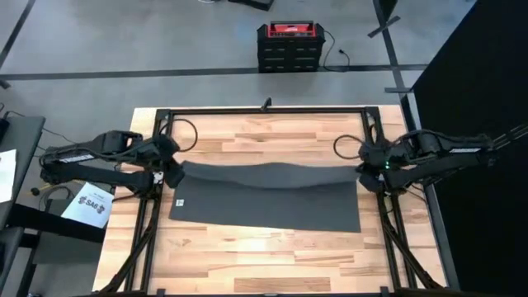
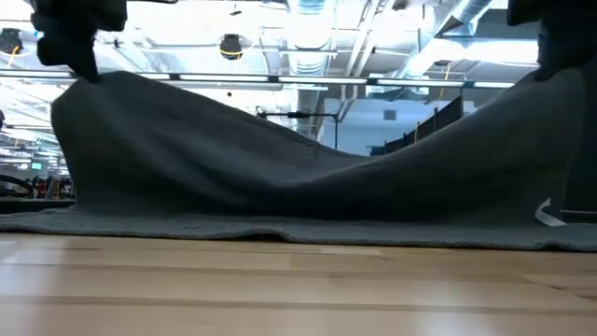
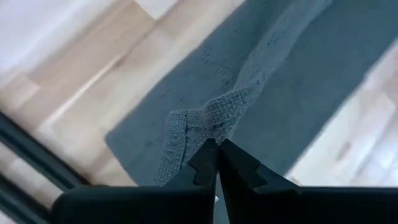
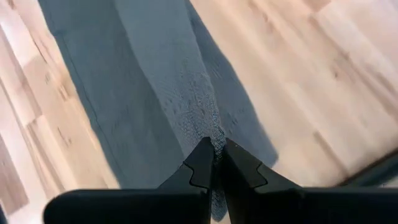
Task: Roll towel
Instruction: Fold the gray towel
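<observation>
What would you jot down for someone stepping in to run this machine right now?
Left gripper: shut on the towel's far left corner, lifted off the table.
Right gripper: shut on the far right corner, also lifted.
Towel: far edge raised and sagging in the middle; near part lies flat on the wood.
Done: both corners gripped and raised.
Left: no roll formed yet; likely bring the lifted edge over and roll it.

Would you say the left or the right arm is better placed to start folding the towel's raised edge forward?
Neither clearly: the left gripper and right gripper each pinch one far corner of the towel, lifted evenly, so both should probably move together.
</observation>
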Controlling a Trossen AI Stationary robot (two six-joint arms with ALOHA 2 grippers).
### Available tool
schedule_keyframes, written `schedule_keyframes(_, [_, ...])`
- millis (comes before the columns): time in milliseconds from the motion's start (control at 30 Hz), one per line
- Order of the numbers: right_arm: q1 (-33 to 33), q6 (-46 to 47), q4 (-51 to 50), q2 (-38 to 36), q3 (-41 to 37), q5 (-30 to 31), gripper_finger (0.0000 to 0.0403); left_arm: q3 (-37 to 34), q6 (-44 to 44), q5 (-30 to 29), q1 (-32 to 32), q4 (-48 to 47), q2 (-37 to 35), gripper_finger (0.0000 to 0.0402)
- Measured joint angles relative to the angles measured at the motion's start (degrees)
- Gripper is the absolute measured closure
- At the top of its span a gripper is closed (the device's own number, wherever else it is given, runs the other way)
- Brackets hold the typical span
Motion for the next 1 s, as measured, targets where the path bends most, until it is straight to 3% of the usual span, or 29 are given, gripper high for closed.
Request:
schedule_keyframes(200, [5.58,8.07,-0.84,0.28,-5.93,-0.01,0.0393,-0.29,-7.50,0.44,-6.77,-5.40,0.59,0.0402])
schedule_keyframes(400, [9.87,14.48,-0.80,0.32,-13.01,-1.41,0.0393,-5.86,-9.23,0.90,-11.74,0.58,0.92,0.0401])
schedule_keyframes(633, [14.53,18.74,2.54,0.29,-15.12,-4.10,0.0393,-13.86,-12.54,5.60,-16.37,6.14,1.02,0.0402])
schedule_keyframes(1000, [21.34,23.53,11.64,3.82,-18.21,-4.33,0.0393,-17.83,-16.64,6.03,-20.78,13.44,1.04,0.0402])
